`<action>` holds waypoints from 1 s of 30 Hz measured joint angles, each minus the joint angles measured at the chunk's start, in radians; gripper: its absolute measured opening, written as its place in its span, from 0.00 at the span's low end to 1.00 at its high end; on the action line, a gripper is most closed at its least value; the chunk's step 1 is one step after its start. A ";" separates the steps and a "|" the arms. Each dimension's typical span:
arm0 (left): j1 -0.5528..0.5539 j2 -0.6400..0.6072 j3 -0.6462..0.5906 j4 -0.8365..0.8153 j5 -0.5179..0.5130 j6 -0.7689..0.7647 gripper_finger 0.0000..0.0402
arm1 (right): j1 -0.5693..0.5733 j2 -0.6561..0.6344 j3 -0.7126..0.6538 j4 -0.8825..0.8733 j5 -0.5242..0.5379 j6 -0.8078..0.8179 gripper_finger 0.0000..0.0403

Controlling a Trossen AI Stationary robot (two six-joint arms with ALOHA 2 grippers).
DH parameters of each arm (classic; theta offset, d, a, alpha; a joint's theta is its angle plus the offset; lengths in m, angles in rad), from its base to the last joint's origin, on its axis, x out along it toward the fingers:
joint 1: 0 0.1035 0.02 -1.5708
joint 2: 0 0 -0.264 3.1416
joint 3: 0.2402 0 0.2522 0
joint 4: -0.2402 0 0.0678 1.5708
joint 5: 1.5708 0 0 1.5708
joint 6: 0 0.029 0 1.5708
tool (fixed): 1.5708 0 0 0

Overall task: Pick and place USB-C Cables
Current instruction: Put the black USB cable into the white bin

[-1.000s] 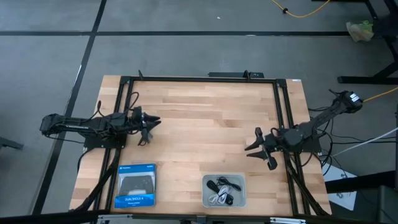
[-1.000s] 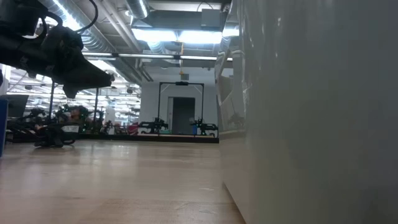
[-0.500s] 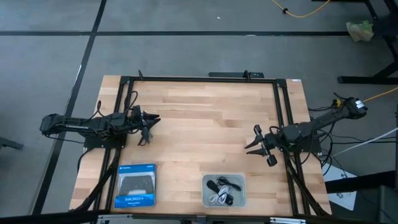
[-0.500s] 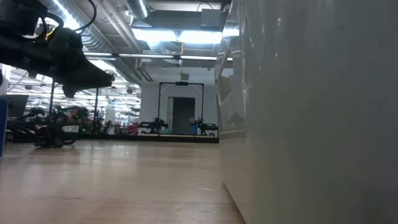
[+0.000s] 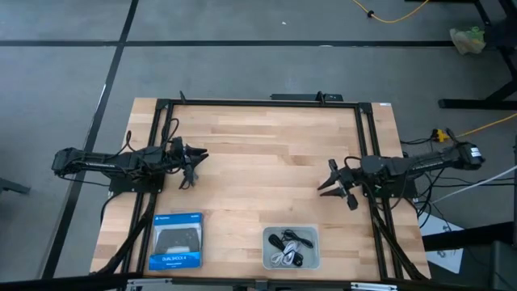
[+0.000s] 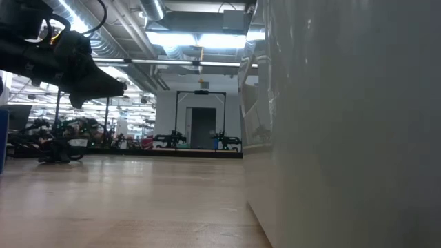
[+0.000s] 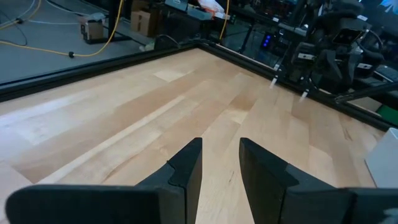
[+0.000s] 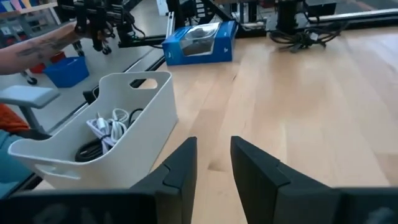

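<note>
The USB-C cables lie coiled inside a small grey bin near the table's near edge: black bundles and a whitish one. The right wrist view shows the bin with a whitish coil and a black one in it. My right gripper hovers open, farther from the near edge than the bin and a little to its right, pointing left. My left gripper waits open over the table's left part, also seen in the low view.
A blue box with a game controller pictured on it lies near the near-left corner. A black frame runs round the table. The bin's wall fills the low view's right. A person's arm shows beyond the table. Bare wood lies between the arms.
My right gripper has drifted a little toward the table's far edge while the back of its arm has swung toward the table's near side. The left arm and the cables have kept still.
</note>
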 joint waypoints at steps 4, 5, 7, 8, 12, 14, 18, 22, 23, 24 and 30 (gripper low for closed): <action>0.000 0.000 0.000 0.000 0.000 0.000 0.25 | 0.000 -0.066 0.000 -0.069 0.008 -0.003 0.25; 0.000 0.000 0.000 0.000 0.000 0.000 0.25 | 0.000 -0.084 0.000 -0.087 0.017 -0.006 0.25; 0.000 0.000 0.000 0.000 0.000 0.000 0.25 | 0.000 -0.120 0.000 -0.130 0.031 -0.006 0.25; 0.000 0.000 0.000 0.000 0.000 0.000 0.25 | 0.000 -0.139 0.000 -0.153 0.042 -0.006 0.25; 0.000 0.000 0.000 0.000 0.000 0.000 0.25 | 0.000 -0.190 0.009 -0.192 0.062 -0.036 0.25; 0.000 0.000 0.000 0.000 0.000 0.000 0.25 | 0.001 -0.206 0.022 -0.229 0.083 -0.057 0.25; 0.000 0.000 0.000 0.000 0.000 0.000 0.25 | 0.001 -0.250 0.057 -0.351 0.176 -0.074 0.25; 0.000 0.000 0.000 0.000 -0.001 0.000 0.25 | 0.014 -0.288 0.063 -0.376 0.284 -0.078 0.25; 0.000 0.000 0.000 0.000 -0.001 0.000 0.25 | 0.018 -0.298 0.063 -0.373 0.305 -0.084 0.25; 0.000 0.000 0.000 0.000 -0.002 0.000 0.25 | 0.024 -0.308 0.063 -0.365 0.329 -0.096 0.25; 0.000 0.000 0.000 0.000 -0.002 0.000 0.25 | 0.043 -0.331 0.053 -0.318 0.399 -0.129 0.25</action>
